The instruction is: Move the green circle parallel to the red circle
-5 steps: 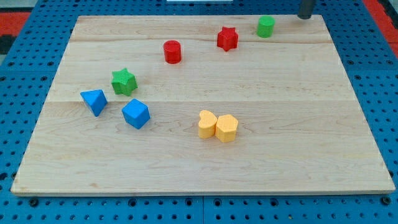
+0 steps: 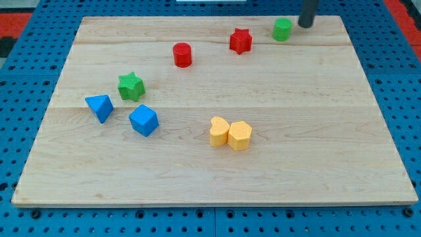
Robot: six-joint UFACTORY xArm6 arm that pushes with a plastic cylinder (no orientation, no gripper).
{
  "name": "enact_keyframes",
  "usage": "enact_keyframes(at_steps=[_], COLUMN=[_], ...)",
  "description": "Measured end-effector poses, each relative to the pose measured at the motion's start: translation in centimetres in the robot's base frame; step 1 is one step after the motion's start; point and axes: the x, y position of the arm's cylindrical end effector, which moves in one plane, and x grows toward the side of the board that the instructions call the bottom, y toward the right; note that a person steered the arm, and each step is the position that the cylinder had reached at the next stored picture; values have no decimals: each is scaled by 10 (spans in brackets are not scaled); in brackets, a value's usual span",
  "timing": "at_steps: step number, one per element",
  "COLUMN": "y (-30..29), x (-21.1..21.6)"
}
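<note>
My tip (image 2: 306,25), the bottom end of the dark rod, sits near the top edge of the pale wooden board (image 2: 217,171). It's just a stick w/ no claws, so it holds nothing. It can only push.

Just to my tip's left, v. close but prob. not touching yet, is the small green circle block (image 2: 282,29). That's the one to move. A bit further left is the red star block (image 2: 241,41), and past that the red circle block (image 2: 182,54).

What could go wrong? The red star is right in the way, btw the green circle and the red circle. A straight push left would bump green into the star and shove both along. Also the green one is round, so an off-centre poke could make it slip sideways off my tip.

Far down-left are the green star block (image 2: 131,86), two blue blocks (image 2: 122,114) and two yellow blocks (image 2: 231,133) touching each other, all well apart from me.
</note>
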Motion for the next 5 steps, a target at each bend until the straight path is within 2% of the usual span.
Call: enact_keyframes(at_steps=[1, 3, 5], y=[-12, -48, -44], x=[-27, -27, -13])
